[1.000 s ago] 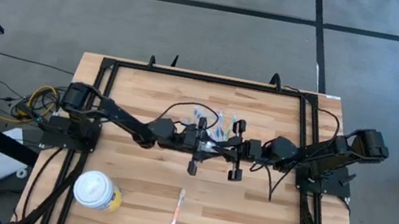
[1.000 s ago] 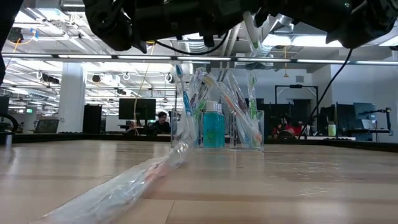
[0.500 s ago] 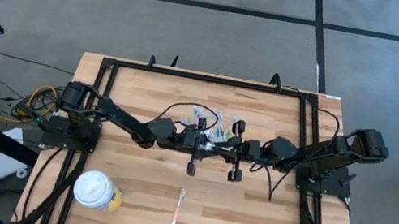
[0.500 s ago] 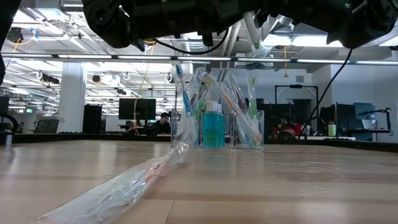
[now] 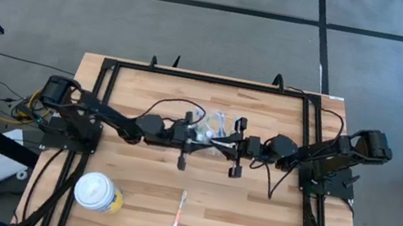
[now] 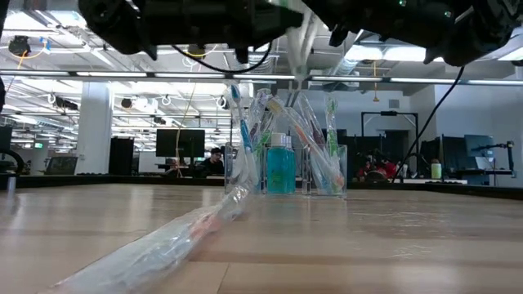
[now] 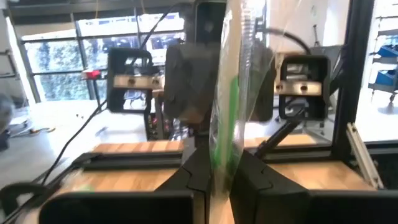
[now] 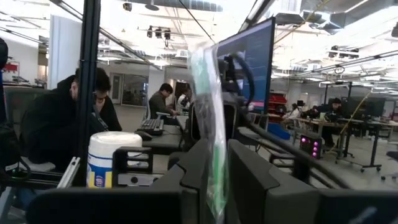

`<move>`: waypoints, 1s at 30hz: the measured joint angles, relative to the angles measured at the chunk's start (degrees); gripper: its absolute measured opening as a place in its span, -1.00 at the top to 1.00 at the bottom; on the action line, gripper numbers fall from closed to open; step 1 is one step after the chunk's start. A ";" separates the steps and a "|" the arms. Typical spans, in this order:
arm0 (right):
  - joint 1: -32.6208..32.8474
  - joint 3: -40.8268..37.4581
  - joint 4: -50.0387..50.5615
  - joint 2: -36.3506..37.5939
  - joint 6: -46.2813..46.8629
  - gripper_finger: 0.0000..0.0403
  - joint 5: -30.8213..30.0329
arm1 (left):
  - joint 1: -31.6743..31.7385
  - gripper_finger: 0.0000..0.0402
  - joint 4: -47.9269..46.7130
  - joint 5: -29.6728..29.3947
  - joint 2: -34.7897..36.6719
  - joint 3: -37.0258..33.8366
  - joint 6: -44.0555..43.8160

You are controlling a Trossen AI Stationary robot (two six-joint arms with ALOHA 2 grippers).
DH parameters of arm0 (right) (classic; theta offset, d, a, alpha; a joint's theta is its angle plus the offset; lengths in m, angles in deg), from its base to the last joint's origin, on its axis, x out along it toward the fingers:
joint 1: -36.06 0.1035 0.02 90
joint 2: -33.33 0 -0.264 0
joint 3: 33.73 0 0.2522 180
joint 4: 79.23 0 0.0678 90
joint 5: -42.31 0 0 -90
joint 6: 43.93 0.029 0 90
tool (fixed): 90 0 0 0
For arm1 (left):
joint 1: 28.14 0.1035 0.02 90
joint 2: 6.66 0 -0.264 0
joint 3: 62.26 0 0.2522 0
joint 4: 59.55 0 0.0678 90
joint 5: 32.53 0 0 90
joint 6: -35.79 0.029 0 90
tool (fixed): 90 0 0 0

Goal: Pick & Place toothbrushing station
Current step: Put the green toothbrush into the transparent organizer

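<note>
We see the left gripper (image 7: 214, 180) clenched on a clear-wrapped green toothbrush (image 7: 229, 106), the right gripper (image 8: 214, 186) seemingly loosening; the left should lift steadily above the small clear oblong plastic holder (image 6: 286, 167)

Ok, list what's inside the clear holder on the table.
The clear holder stands several toothbrushes upright or leaning, with a blue bottle in the middle. From above, both arms cover most of it, so an exact brush count is hidden.
</note>
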 joint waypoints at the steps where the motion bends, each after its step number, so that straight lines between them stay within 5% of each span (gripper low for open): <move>1: -0.24 0.00 0.02 0.00 0.00 0.74 0.01 | 0.00 0.90 -0.17 -0.60 0.82 -1.17 -0.02; 17: -1.93 -0.03 2.72 0.00 1.53 0.70 0.01 | 0.01 0.87 -0.14 -12.42 4.45 -9.79 -0.36; 30: -1.88 -0.04 2.62 0.00 1.53 0.70 0.01 | 0.63 0.86 -0.42 -15.90 4.38 -13.16 -4.67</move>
